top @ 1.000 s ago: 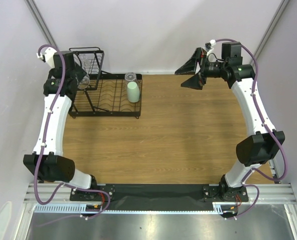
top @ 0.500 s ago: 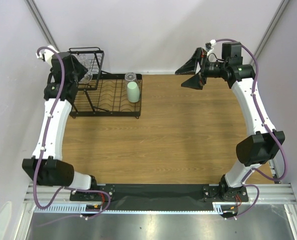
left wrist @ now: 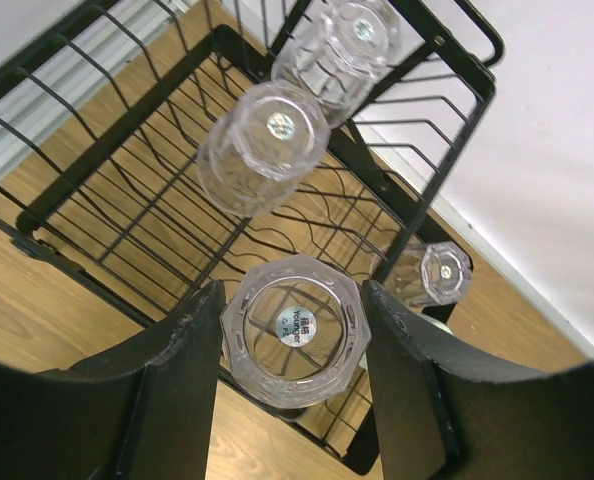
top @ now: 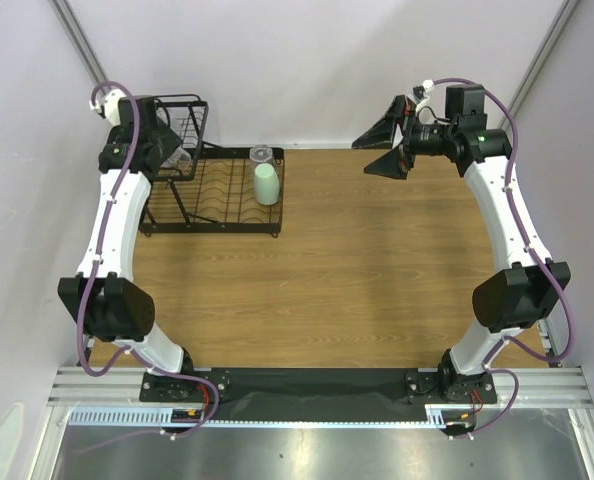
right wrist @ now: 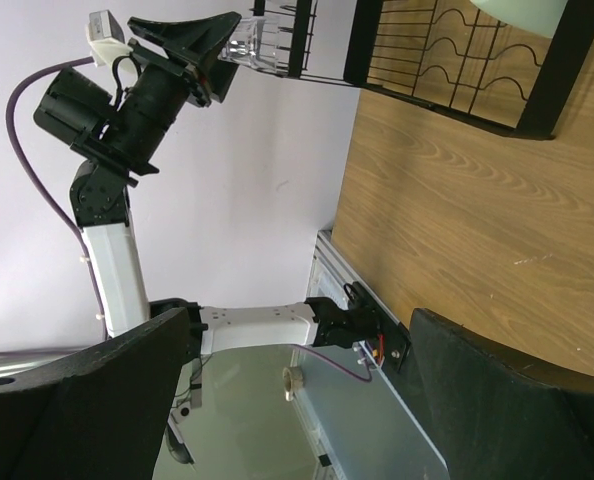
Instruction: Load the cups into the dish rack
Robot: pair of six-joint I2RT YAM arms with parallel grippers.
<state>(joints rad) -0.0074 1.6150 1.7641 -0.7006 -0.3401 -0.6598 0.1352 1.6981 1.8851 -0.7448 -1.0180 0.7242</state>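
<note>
Four cups sit in the dish rack. My left hand clamps the fifth above it; right hand spread, empty.

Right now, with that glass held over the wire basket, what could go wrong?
The glass in the left gripper hangs near the basket edge, so it might catch a wire and tip. Two other glasses sit inside close by; lowering this one could knock them.

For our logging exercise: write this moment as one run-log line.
left gripper: holding cup above basket edge | basket: two cups inside | right gripper: open, empty
</note>
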